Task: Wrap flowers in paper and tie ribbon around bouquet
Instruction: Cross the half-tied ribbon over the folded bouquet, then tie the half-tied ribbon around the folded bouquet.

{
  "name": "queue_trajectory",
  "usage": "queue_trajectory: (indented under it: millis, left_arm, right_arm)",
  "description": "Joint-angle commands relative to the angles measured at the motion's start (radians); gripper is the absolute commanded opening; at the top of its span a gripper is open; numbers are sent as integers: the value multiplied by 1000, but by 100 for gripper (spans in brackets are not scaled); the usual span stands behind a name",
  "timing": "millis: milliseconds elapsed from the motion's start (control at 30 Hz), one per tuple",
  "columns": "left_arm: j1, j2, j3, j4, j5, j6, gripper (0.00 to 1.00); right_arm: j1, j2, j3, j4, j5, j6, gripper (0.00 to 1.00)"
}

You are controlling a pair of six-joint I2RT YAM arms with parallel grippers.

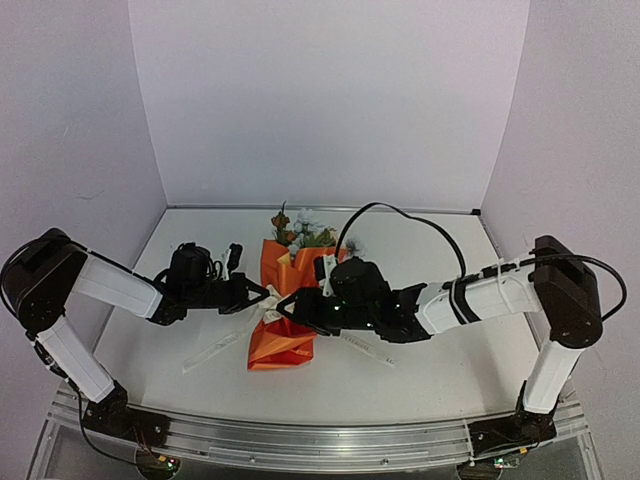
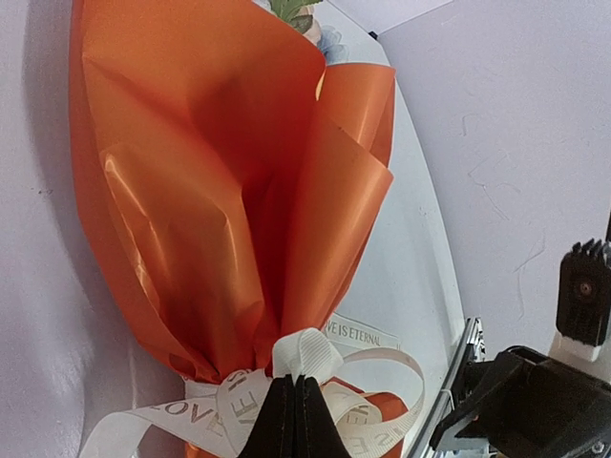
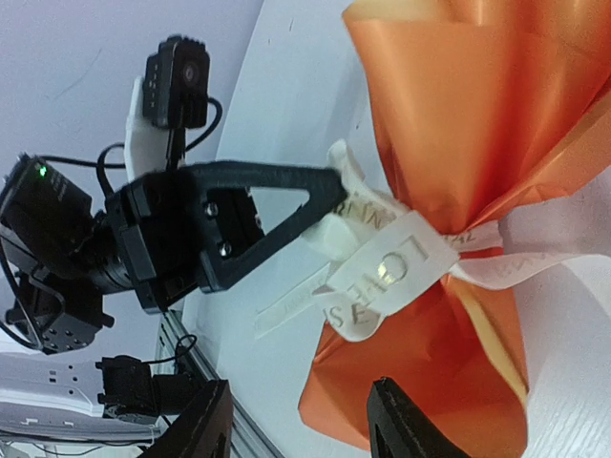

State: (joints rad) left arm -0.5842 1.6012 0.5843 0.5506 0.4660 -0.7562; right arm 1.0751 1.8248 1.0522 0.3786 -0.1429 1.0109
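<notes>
White tabletop (image 1: pixel 420 370), pale walls closing in on three sides. At its middle, lying flat: bouquet (image 1: pixel 285 300), flowers (image 1: pixel 300 228) pointing toward the far wall, orange paper (image 2: pixel 210 191) gathered to a narrow waist and flaring out again below. Knotted around that waist: cream ribbon (image 3: pixel 382 272) with printed lettering, loose tails trailing onto the tabletop on both sides. Left jaws closed tight, tips nipping the ribbon at the knot. Right jaws roughly half apart, gripping nothing, hovering just beside the lower flare of paper, facing the left arm (image 1: pixel 120 285) across the bouquet.
</notes>
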Motion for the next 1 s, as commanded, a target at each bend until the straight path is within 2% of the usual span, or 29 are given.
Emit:
queue_trajectory:
  millis: [0,167,400,600,700,867,967]
  left_arm:
    - [-5,-35,48,-9,-12,23,0]
    - [-6,-34,52,-10,-5,23,0]
    - [-6,-33,53,-12,2,21,0]
    - [-6,-34,57,-17,7,20,0]
    - [-6,-36,57,-19,6,18,0]
    - [-6,-40,58,-27,2,16,0]
    - [-6,-43,56,-31,-7,15,0]
  right_arm:
    - [21,37,85,-197,62,-35,51]
    - [34,94,180,-272,76,-45,53]
    - [33,155,256,-295,96,-49,54]
    - [33,196,300,-302,109,-49,47]
    - [33,209,318,-303,111,-48,39]
    - [31,198,316,-324,137,-51,19]
    - [31,170,297,-352,169,-58,1]
